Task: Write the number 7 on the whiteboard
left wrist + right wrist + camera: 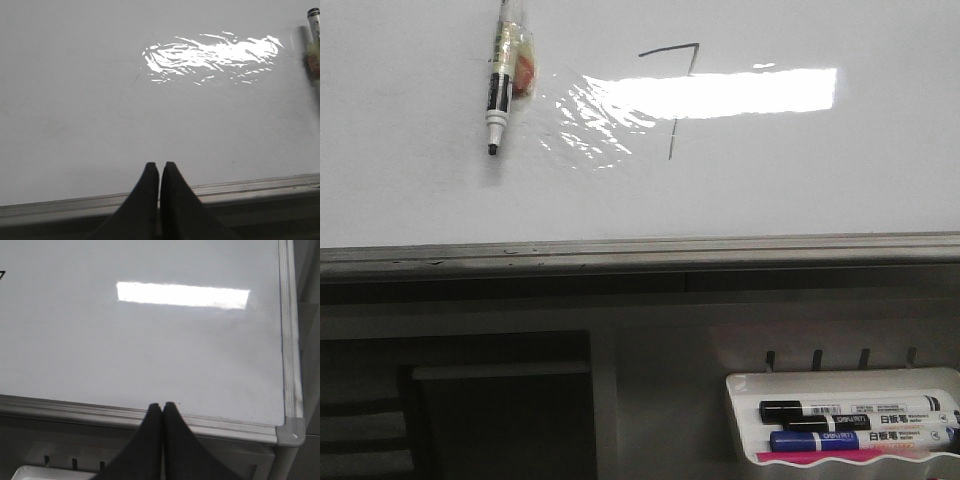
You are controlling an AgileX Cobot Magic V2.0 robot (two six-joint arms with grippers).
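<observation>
Resting closed and empty: left gripper (159, 167), right gripper (162, 407) | number 7 (675, 95) drawn mid-whiteboard (410, 200) | risk: marker (504, 85) lying on board may roll, smudging ink.

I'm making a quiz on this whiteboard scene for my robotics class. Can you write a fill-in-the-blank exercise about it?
1. The figure drawn on the whiteboard is the number ____.
2. The marker lying on the board rests to the ____ of the number 7 in the front view.
3. The left gripper and the right gripper both have their fingers ____.
4. The white tray below the board holds spare ____.

Missing words: 7; left; shut; markers
</observation>
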